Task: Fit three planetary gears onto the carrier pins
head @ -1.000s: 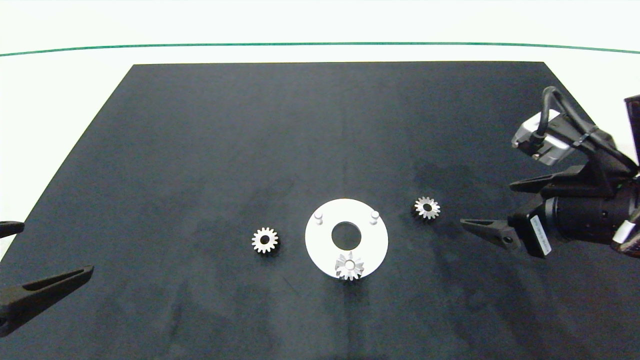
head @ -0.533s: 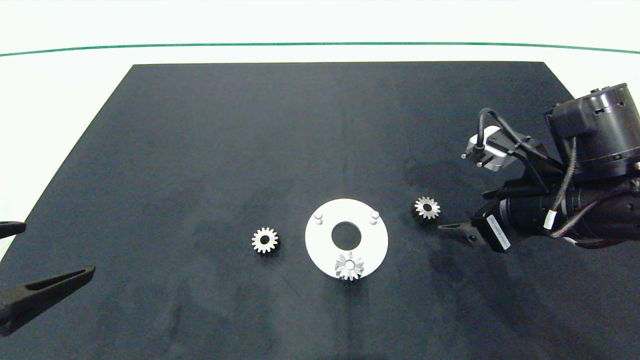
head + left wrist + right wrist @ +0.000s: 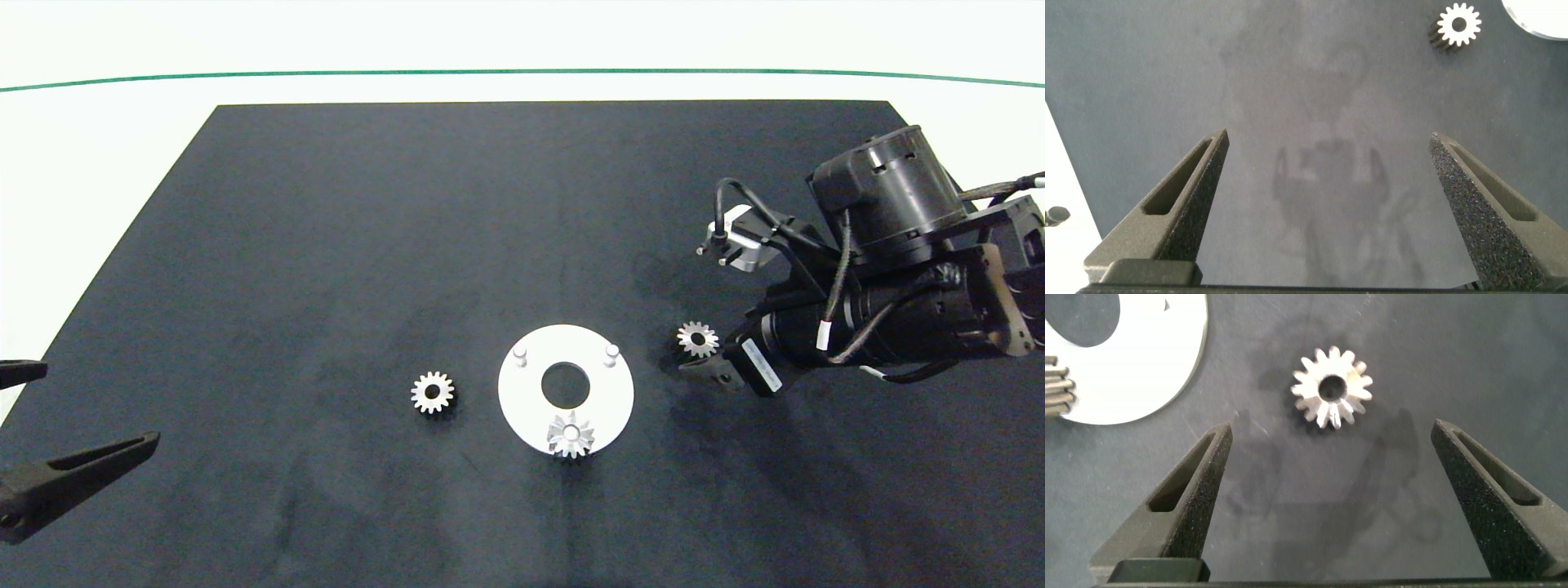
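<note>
- We see a white desk (image 3: 522, 41) carrying a large black mat (image 3: 326, 245), and every part lies on that mat.
- Our right arm (image 3: 890, 269) reaches in over the mat's right side; its right tool (image 3: 1327, 502) hangs above the right gear (image 3: 697, 339) with both fingers spread wide, released, nothing between them. In the right wrist view this gear lies flat on the mat, ahead of the fingertips and clear of both.
- Our left tool (image 3: 1327, 204) sits parked over the mat's near left corner, fingers spread apart and gripping nothing.
- The white disc (image 3: 608, 396) lies flat near the middle of the mat, with a large round centre hole.
- Of the three planetary gears, one, the mounted gear (image 3: 571, 435), sits on the carrier pin at the disc's near edge. The left gear (image 3: 432, 392) lies flat on the mat, a little way left of the disc. The right gear lies just right of the disc, not touching it.
- Two carrier pins stand bare on the disc's far half: the left pin (image 3: 521, 354) and the right pin (image 3: 611, 351).
</note>
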You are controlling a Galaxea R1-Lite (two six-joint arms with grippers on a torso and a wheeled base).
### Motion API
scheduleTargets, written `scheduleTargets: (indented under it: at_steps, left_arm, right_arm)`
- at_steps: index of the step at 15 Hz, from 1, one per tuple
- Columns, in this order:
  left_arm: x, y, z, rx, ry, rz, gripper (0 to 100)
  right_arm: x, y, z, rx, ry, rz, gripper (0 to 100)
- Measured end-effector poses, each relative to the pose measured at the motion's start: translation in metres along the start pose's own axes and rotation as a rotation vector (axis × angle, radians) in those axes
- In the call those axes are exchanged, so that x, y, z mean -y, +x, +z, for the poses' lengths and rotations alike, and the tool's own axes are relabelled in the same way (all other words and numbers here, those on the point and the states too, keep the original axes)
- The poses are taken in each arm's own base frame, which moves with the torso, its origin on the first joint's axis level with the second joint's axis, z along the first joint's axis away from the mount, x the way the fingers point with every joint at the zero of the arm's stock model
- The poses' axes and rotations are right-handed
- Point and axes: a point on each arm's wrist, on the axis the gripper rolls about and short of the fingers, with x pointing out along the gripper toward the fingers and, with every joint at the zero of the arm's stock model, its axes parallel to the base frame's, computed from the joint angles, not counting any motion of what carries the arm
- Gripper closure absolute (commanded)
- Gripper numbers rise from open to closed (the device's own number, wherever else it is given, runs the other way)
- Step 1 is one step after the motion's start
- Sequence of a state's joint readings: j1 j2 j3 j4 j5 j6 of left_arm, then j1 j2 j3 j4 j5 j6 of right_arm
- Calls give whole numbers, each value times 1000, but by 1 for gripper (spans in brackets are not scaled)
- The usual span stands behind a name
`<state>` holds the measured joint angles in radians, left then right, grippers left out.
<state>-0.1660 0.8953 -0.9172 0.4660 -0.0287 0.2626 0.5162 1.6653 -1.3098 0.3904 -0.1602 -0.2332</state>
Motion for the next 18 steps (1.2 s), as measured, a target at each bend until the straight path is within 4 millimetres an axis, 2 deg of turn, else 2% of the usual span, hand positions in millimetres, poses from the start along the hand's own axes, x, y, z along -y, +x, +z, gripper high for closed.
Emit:
scheduleTargets:
  at_steps: [8, 18]
  left_arm:
    - [0, 1, -1, -3, 0, -2, 0]
    - [0, 1, -1, -4, 0, -2, 0]
  right_arm:
    - [-1, 27, 9, -35, 6, 10, 1]
    - [2, 35, 10, -41, 31, 39, 20]
